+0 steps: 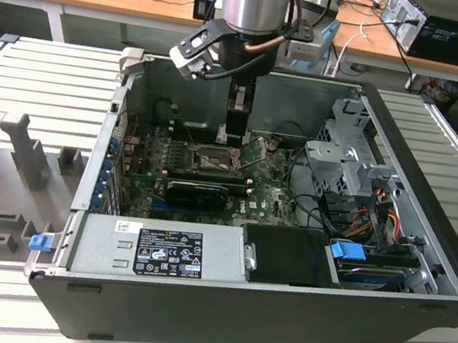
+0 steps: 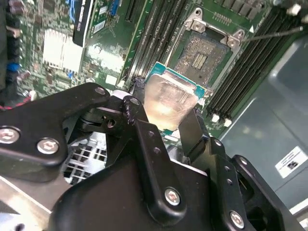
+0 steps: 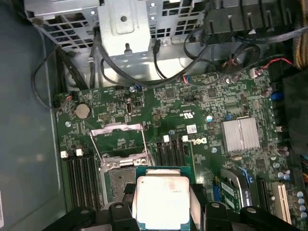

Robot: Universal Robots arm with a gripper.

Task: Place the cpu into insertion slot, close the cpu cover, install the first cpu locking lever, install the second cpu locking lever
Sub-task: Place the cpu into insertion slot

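Observation:
My gripper (image 1: pixel 235 131) hangs inside the open computer case, shut on the cpu (image 2: pixel 168 103), a flat square chip with a silvery top and a green rim. The chip is pinched by its edges between the two black fingers (image 2: pixel 136 111) and is held tilted above the board. The insertion slot (image 2: pixel 202 55) lies open just beyond the chip, its dark pin field bare. In the first wrist view the cpu (image 3: pixel 161 199) overlaps one side of the slot (image 3: pixel 118 183). The cpu cover (image 3: pixel 118 128) stands raised at the slot's far edge, with thin metal levers (image 3: pixel 147 144) beside it.
Long black memory slots (image 2: pixel 153 36) flank the socket on both sides. A black expansion card (image 1: pixel 198 191) lies near it, and a grey power supply (image 1: pixel 158 249) fills the case front. A metal drive cage (image 1: pixel 350 163) and loose cables (image 3: pixel 163 72) sit at the exterior view's right.

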